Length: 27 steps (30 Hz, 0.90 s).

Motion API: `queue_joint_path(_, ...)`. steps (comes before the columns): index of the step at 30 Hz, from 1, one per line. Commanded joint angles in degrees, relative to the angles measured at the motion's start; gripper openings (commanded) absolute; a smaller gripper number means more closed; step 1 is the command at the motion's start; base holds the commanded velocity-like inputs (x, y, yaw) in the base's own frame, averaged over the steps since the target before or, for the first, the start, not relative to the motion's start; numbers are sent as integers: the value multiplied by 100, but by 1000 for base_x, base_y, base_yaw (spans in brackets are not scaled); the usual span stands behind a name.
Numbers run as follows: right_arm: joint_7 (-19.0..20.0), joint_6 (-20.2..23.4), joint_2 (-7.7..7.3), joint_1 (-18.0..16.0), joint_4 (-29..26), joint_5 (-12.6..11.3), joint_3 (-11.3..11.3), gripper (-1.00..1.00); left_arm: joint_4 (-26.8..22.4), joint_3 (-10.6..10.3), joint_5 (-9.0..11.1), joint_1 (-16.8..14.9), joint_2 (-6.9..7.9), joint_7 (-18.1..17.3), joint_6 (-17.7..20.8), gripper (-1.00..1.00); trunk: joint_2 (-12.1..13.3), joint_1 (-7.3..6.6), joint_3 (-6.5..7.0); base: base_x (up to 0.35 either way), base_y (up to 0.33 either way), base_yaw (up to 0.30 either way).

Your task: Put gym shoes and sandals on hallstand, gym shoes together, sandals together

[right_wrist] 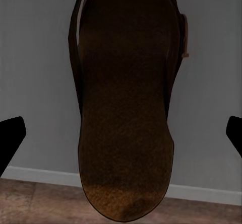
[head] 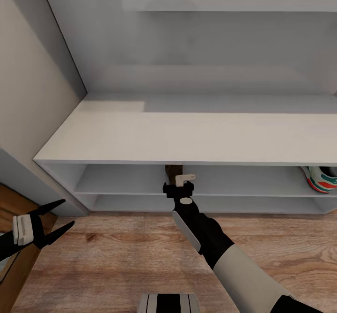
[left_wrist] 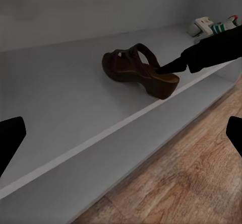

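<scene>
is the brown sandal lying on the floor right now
No, the sandal rests on the rack's upper shelf, its heel end overhanging the front edge.

Matt pale grey hallstand, warm wood-grain floor, dark leather sandal with grainy insole

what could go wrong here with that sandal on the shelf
1. The sandal sits on the upper shelf of the hallstand with its heel over the front edge; a nudge as the right end effector draws back could tip it onto the floor.
2. The gym shoe sits far along the same shelf, so space for the other shoes should be kept in mind.
3. The open left end effector hangs close to the rack's corner and might clip it.
</scene>
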Motion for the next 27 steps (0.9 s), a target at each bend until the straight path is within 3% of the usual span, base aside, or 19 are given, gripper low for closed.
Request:
queue_joint_path(1, -42, 21, 0, -5, -5, -32, 11, 100, 2, 2, 9, -3, 1, -17, -5, 100, -2, -1, -4, 0, 0, 0)
queue_joint_path(27, -42, 21, 0, -5, -8, -32, 11, 100, 3, 2, 9, -3, 1, -17, 2, 100, -2, -1, -4, 0, 0, 0)
